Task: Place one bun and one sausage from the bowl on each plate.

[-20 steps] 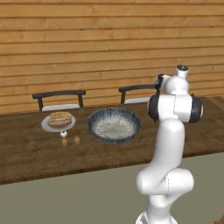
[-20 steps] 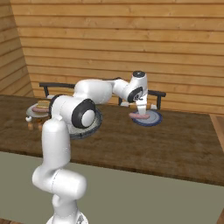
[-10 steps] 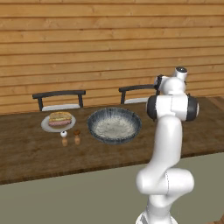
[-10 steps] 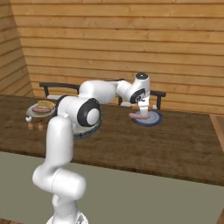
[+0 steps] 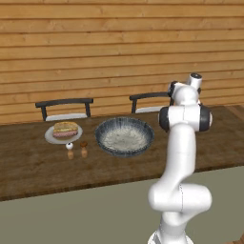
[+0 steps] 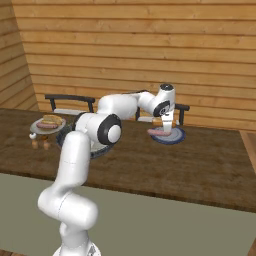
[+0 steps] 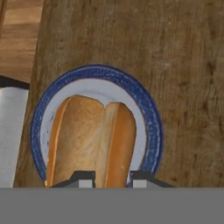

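The robot's arm reaches out over the blue plate [image 6: 169,135] on the far side of the wooden tabletop [image 6: 200,160]. In the right base view the gripper [image 6: 167,126] hangs just above this plate, and a pink sausage [image 6: 159,132] sits right under it, sticking out to one side. The gripper is almost closed, and it looks to be pinching the bun, though the picture is too small to be sure.

From the hand view, a bun [image 7: 92,140] is held above the blue plate [image 7: 151,120], split down the middle. The bun hides most of the plate. The two dark fingertips [image 7: 83,177] poke up at the bottom, close together.

The other plate [image 5: 50,138] is pale and sits to the left of the big bowl [image 5: 125,137]. It already has a bun and a sausage on it. The bowl looks empty inside. Two small shakers [image 5: 76,150] stand just in front of the pale plate. Two dark chairs [image 5: 64,107] wait behind the tabletop.

So this looks like the last bit of the job: putting the bun down with the sausage on the blue plate. To do it well, the robot should go down slowly and keep the bun lined up with the plate, so it does not hang over the rim. It should let go only when the bun is resting on the sausage or the plate. If it lets go too high, the bun could roll off onto the tabletop. After that, the gripper should lift straight up so it does not knock the bun.
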You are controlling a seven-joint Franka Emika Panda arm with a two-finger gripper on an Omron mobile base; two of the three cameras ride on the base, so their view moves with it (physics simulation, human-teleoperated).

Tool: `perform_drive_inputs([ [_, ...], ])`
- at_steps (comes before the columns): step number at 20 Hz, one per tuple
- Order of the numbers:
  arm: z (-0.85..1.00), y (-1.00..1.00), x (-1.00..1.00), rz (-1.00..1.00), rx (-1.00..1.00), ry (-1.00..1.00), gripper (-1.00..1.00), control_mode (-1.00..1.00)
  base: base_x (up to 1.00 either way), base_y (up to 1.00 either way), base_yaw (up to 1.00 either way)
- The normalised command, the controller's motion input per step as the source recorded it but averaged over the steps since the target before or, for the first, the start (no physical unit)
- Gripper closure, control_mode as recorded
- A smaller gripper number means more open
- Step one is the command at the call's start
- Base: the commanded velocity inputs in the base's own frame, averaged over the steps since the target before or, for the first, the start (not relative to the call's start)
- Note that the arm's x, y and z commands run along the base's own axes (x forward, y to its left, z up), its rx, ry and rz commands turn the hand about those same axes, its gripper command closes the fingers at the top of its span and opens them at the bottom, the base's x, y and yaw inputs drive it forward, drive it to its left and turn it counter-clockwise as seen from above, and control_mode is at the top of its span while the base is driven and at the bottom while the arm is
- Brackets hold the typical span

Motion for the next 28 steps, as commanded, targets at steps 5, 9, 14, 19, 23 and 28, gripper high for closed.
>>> perform_drive_inputs([
  [5, -0.12, -0.01, 0.24, 0.00, 0.02, 0.07, 1.00, -1.00, 0.00, 0.00, 0.00],
  [9, 0.00, 0.00, 0.00, 0.00, 0.00, 0.02, 1.00, -1.00, 0.00, 0.00, 0.00],
  [14, -0.02, 0.00, 0.00, 0.00, 0.00, 0.04, 1.00, -1.00, 0.00, 0.00, 0.00],
  [19, -0.12, 0.00, 0.00, 0.00, 0.00, 0.05, 1.00, -1.00, 0.00, 0.00, 0.00],
  [23, -0.06, 0.00, 0.00, 0.00, 0.00, 0.06, 1.00, -1.00, 0.00, 0.00, 0.00],
  [28, -0.08, 0.00, 0.00, 0.00, 0.00, 0.05, 1.00, -1.00, 0.00, 0.00, 0.00],
])
